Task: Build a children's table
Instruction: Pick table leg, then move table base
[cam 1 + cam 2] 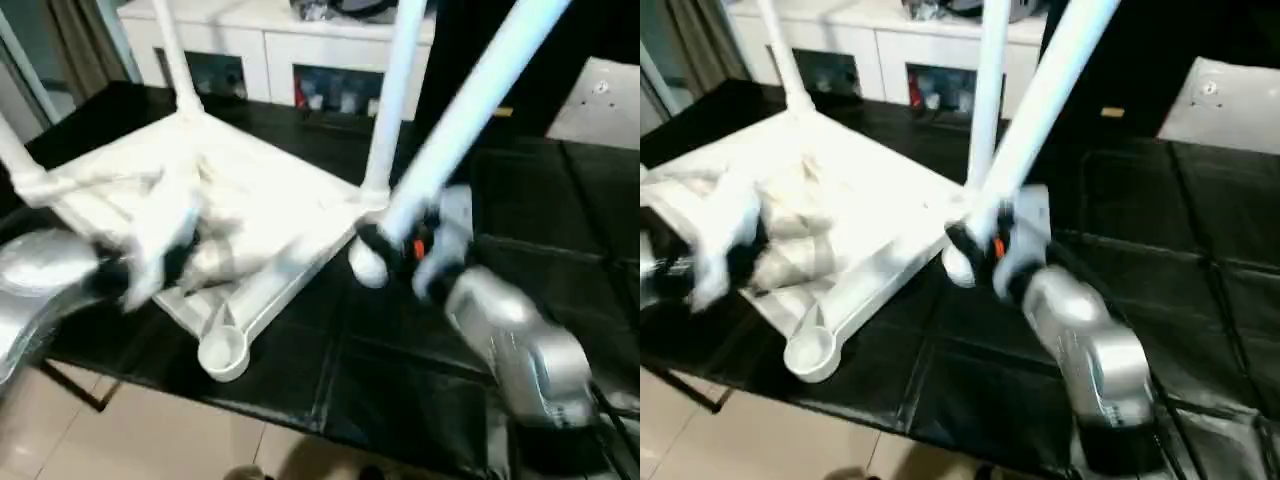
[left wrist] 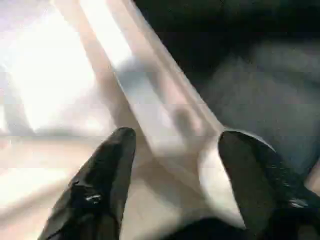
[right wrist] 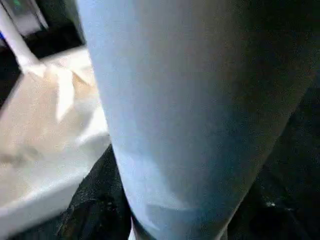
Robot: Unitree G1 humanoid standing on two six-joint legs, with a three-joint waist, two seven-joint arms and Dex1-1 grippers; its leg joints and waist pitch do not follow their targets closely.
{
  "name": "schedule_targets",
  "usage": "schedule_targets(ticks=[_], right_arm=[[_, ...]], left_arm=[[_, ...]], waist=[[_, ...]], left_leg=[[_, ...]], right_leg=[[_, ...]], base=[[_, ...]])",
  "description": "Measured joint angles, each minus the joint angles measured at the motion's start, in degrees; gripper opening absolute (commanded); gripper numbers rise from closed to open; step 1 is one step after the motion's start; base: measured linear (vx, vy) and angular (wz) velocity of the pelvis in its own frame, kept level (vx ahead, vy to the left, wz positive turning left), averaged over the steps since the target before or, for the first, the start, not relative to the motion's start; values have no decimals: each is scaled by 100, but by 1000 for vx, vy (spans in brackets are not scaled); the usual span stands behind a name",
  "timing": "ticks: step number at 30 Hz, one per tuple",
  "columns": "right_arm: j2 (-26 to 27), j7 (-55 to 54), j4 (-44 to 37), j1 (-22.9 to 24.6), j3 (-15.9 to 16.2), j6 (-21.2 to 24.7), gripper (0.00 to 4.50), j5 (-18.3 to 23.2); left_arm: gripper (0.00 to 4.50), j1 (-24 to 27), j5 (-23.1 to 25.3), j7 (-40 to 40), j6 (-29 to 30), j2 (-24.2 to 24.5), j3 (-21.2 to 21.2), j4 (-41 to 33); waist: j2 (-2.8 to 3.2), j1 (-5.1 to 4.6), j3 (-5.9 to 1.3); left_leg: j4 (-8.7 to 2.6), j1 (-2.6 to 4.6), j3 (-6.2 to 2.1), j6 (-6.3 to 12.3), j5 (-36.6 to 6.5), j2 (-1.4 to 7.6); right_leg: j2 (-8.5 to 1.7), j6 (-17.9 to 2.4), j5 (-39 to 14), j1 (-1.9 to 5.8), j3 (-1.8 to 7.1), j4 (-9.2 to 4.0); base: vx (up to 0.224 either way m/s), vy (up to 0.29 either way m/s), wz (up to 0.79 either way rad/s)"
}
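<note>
No writing to read. Upside-down white table top point(image 1: 250, 215) on black surface point(image 1: 400, 370) (legs up). Right claw point(image 1: 395, 250) gripping loose tilted leg point(image 1: 470, 110); left claw point(image 2: 172, 150) open.

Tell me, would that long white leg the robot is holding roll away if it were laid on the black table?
Probably: the leg looks round and smooth, so it may roll, likely curving since it tapers. It appears stiff, staying straight in the right gripper.

Left hand point(image 1: 150, 262) motion-blurred; held leg's point(image 1: 470, 110) upper end cut off.
</note>
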Motion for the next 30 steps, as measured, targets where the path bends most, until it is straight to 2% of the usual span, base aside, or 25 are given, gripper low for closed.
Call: schedule_targets(ticks=[3,6,8,9,12,13,16,20,23,26,30], right_arm=[[-7,28,-178,67,93,-1,193,-13],[-61,37,-368,195,105,-2,193,-11],[-124,35,-459,320,102,-1,193,-11],[-146,35,-502,389,98,-1,193,-11],[-164,42,-515,428,101,5,193,-13],[-173,42,-518,431,100,8,193,-13],[-177,50,-560,428,106,18,193,-13],[-200,55,-567,429,106,29,193,-11],[-236,70,-568,429,106,38,193,-8],[-245,82,-568,428,106,39,193,-6],[-219,81,-567,410,107,43,193,-5]], left_arm=[[226,-145,375,-191,-542,79,-210,495],[213,-358,688,-369,-1043,112,-429,1022],[175,-468,948,-454,-1429,133,-575,1431],[175,-515,1083,-500,-1612,135,-631,1625],[156,-644,1396,-587,-2099,94,-838,2051],[131,-731,1483,-632,-2255,80,-902,2140],[119,-938,1749,-643,-2660,31,-1075,2466],[81,-1163,2021,-665,-3116,-37,-1197,2966],[55,-1252,2144,-782,-3272,-55,-1230,3177],[32,-1273,2142,-824,-3150,-145,-1209,3221],[2,-1250,1941,-733,-2744,-712,-1163,3380]], waist=[[4,-88,3],[10,-183,6],[6,-257,8],[-2,-281,11],[-9,-330,14],[-11,-334,13],[-11,-331,12],[-6,-330,13],[-7,-354,13],[-6,-361,14],[-11,-329,18]], left_leg=[[0,3,-12,0,2,0],[-11,46,-45,2,1,4],[-20,80,-64,7,-3,-3],[-27,78,-66,10,-5,-4],[-38,66,-69,21,-12,-11],[-47,58,-69,22,-13,-12],[-84,73,-65,20,-11,-18],[-110,79,-62,19,-10,-15],[-117,79,-55,18,-12,-13],[-118,82,-45,18,-13,-14],[-116,85,-28,19,-12,-15]], right_leg=[[0,1,0,36,-5,-18],[2,11,6,94,-30,-80],[1,23,5,123,-33,-105],[0,27,5,125,-33,-115],[-2,29,5,125,-29,-121],[-2,29,5,127,-28,-121],[-2,28,5,125,-25,-116],[2,21,1,114,-25,-108],[2,19,-3,110,-20,-108],[1,18,-5,109,-13,-108],[-3,18,-5,108,-4,-107]], base=[[0,0,0],[0,0,0],[0,0,0],[0,0,0],[0,0,0],[0,0,0],[0,0,0],[0,0,0],[0,0,0],[0,0,0],[0,0,0]])
